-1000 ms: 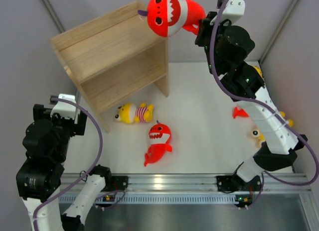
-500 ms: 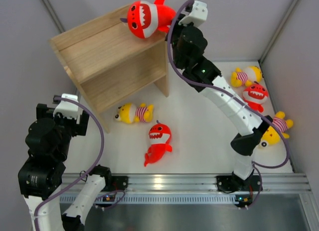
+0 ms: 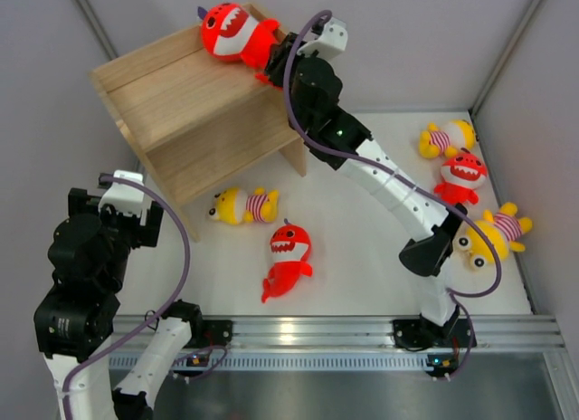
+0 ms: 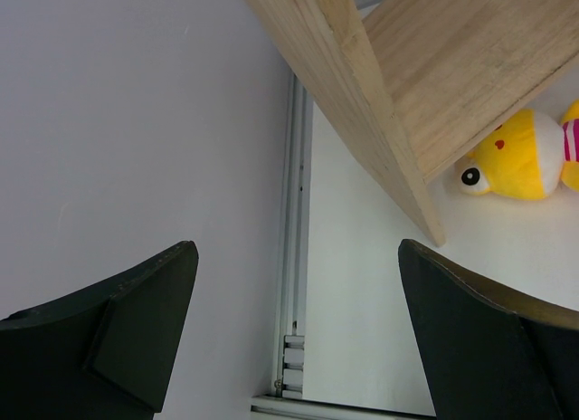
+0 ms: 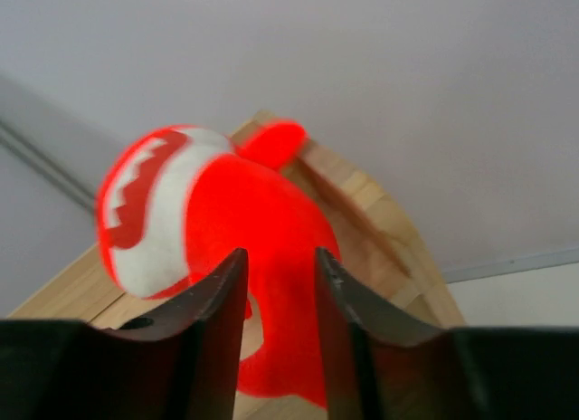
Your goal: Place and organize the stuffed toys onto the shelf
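Note:
The light-wood shelf stands at the back left. My right gripper reaches over its top board and is opening at the tail end of a red shark, which is at the shelf's top. In the right wrist view the shark fills the narrow gap of the right gripper above the shelf. A yellow doll and a red shark lie on the table mid-front. My left gripper is open and empty by the shelf's side panel.
At the right lie a yellow doll, a red shark and another yellow doll. Grey walls close in the left, back and right. A metal rail runs along the front edge. The right arm spans the table diagonally.
My right gripper has carried the red shark leftward, from beyond the shelf's right corner to over its top board. The arm has stretched out, uncovering the toys at the right. The left arm barely moved.

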Action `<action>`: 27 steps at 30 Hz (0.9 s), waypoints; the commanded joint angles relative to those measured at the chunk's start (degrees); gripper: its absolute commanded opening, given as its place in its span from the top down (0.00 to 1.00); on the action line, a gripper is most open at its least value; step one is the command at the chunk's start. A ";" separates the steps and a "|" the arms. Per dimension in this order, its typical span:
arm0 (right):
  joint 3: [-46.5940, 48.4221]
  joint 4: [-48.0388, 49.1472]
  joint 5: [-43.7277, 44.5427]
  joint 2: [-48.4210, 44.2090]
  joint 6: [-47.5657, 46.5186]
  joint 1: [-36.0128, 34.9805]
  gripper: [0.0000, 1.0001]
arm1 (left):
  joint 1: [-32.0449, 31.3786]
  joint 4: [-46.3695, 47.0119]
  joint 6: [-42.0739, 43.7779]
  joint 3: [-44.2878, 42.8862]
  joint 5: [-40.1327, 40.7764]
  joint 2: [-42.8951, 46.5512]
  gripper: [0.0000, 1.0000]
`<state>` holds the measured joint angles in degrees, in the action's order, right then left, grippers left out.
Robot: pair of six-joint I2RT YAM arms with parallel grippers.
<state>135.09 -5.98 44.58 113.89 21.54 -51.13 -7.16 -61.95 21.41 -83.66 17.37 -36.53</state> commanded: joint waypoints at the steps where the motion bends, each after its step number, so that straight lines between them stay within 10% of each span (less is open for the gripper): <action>1: 0.45 1.67 -6.67 -1.21 1.13 -2.56 0.61 | 0.13 0.17 0.04 0.60 -0.67 -0.56 0.01; 27: -11.42 -11.34 -44.03 -10.97 3.07 11.84 0.33 | 0.13 0.17 0.39 1.83 -1.72 -0.38 0.01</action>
<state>124.79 -14.57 9.26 101.10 22.72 -40.07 -7.16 -62.17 21.45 -82.19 16.03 -36.53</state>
